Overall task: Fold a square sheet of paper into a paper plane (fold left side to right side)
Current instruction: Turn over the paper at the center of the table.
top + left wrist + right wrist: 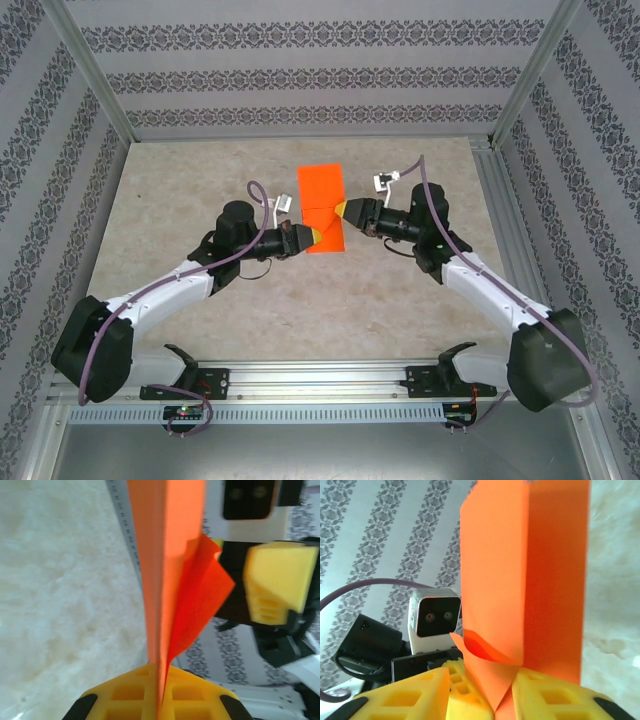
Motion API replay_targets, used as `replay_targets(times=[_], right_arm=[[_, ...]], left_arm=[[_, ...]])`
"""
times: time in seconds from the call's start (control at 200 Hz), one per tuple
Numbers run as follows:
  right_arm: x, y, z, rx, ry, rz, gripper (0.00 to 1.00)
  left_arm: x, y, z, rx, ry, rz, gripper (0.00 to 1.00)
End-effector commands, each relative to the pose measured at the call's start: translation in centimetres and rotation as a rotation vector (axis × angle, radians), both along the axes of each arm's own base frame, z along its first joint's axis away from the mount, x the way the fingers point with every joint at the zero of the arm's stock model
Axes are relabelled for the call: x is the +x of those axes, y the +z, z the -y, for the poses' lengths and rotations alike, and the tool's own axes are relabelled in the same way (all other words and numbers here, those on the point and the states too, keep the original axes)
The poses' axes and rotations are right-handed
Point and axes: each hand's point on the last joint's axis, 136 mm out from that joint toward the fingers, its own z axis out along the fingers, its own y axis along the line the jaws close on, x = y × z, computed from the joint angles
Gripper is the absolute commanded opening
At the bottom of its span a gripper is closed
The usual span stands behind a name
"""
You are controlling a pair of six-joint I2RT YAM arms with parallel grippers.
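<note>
Right now the paper is held up well above the table a little beyond its middle, toward 12 o'clock. It is already a narrow rectangle whose long axis runs from 12 to 6 o'clock.

The left gripper reaches in from 8 o'clock and is clamped tight on the near left corner. In the left wrist view the sheet rises straight out from between its yellow pads.

The right gripper comes in from 3 o'clock at the right edge. Its 2 pads stand a little apart with the sheet's edge between them, so it looks released rather than pinching.

By my reading the left arm has the hold. The fold means carrying that left edge across toward 3 o'clock, square to the long axis.
</note>
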Motion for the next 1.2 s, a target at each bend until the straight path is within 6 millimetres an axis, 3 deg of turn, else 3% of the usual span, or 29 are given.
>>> replay_targets(times=[0.0, 0.105, 0.185, 0.235, 0.265, 0.4, 0.575, 0.754, 0.854, 1.034, 1.099, 1.199], right_arm=[[0.0, -3.1, 3.4, -0.190, -0.106, -0.032, 0.47], [-0.3, -5.9, 7.3, -0.431, -0.221, -0.060, 0.59], [-0.7, -7.4, 10.3, -0.586, -0.298, -0.081, 0.74], [-1.0, -8.2, 12.0, -0.657, -0.346, -0.100, 0.85], [-1.1, -8.6, 13.2, -0.690, -0.383, -0.115, 0.97], [-1.7, -9.7, 16.9, -0.752, -0.504, -0.154, 0.98], [-2.9, -10.7, 20.1, -0.752, -0.626, -0.201, 0.98], [-3.9, -11.0, 21.4, -0.730, -0.675, -0.210, 0.98], [-4.1, -11.4, 21.5, -0.727, -0.673, -0.222, 0.98], [-4.3, -12.0, 21.6, -0.728, -0.670, -0.248, 0.98], [-4.3, -12.1, 21.4, -0.725, -0.657, -0.253, 0.98], [-4.2, -12.4, 21.0, -0.718, -0.635, -0.264, 0.98]], left_arm=[[-0.5, -2.3, -1.6, 0.283, 0.052, 0.053, 0.00], [-0.8, -5.3, -3.9, 0.637, 0.106, 0.079, 0.00], [-1.4, -7.4, -5.6, 0.894, 0.116, 0.079, 0.00], [-1.6, -8.1, -6.3, 1.037, 0.128, 0.087, 0.00], [-1.9, -8.6, -6.9, 1.122, 0.133, 0.083, 0.00], [-2.3, -9.9, -9.0, 1.480, 0.168, 0.058, 0.00], [-2.5, -11.9, -9.3, 1.767, 0.135, 0.002, 0.00], [-2.2, -13.7, -8.5, 1.928, 0.082, -0.028, 0.05], [-2.2, -15.8, -7.3, 1.965, 0.008, -0.068, 0.11], [-2.5, -19.8, -3.4, 1.870, -0.137, -0.145, 0.23], [-2.5, -20.1, -2.0, 1.809, -0.167, -0.147, 0.37], [-2.3, -19.3, 0.3, 1.684, -0.193, -0.132, 0.43]])
